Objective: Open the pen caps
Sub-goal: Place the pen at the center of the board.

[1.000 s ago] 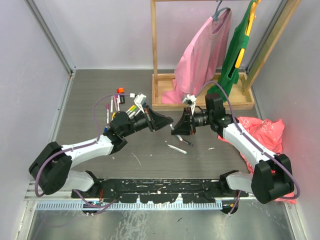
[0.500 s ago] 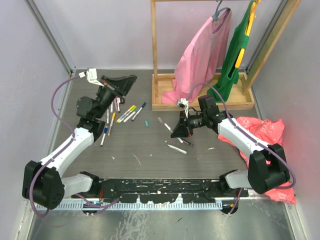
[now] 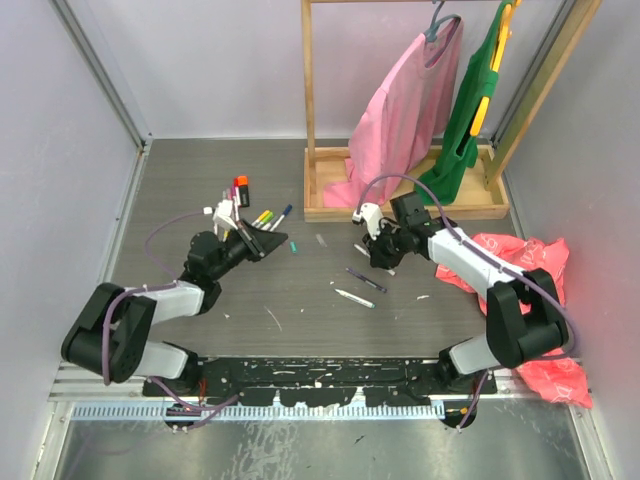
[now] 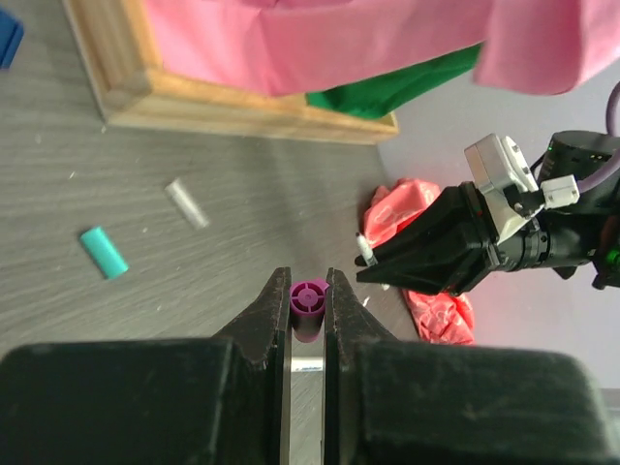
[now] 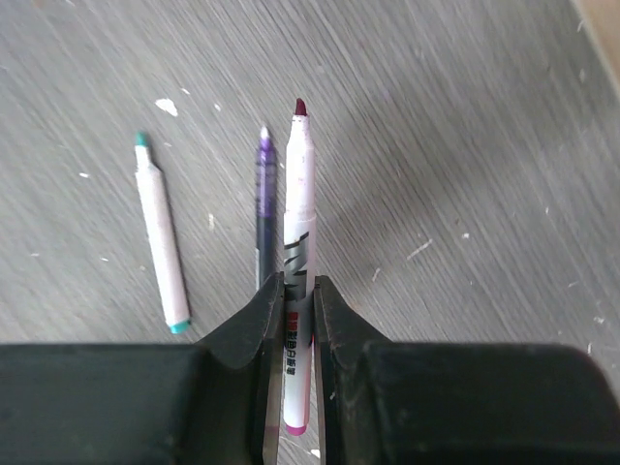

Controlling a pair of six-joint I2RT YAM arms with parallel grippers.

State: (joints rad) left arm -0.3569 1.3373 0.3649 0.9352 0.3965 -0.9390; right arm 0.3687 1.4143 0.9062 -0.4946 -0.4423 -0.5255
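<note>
Left jaws are clamped shut on a purple cap point(image 4: 309, 300), its round open end facing my wrist camera, pinched squarely between the two tips. Beyond those jaws and off to their left, a teal cap point(image 4: 103, 251) lies loose on the desk point(image 4: 232, 184), with a pale clear cap point(image 4: 185, 202) a little further out. Straight ahead and to the right of the left jaws I can see the right arm point(image 4: 484, 242) pointing back at me, well apart from the purple cap.

Over to the right wrist: those jaws are closed around a white pen point(image 5: 298, 223), gripped near its middle, the bare dark-red tip sticking out forward with no cap on it. Just left of the held pen a purple pen point(image 5: 263, 194) lies flat on the desk, tip pointing the same way. Further left lies a white pen with teal ends point(image 5: 160, 237), apart from the other two.

From overhead, both sets of jaws sit above the desk, the left higher than the right, facing each other across a gap. Behind the left jaws lies a cluster of pens point(image 3: 262, 216), an orange marker point(image 3: 241, 184) at its far end.
</note>
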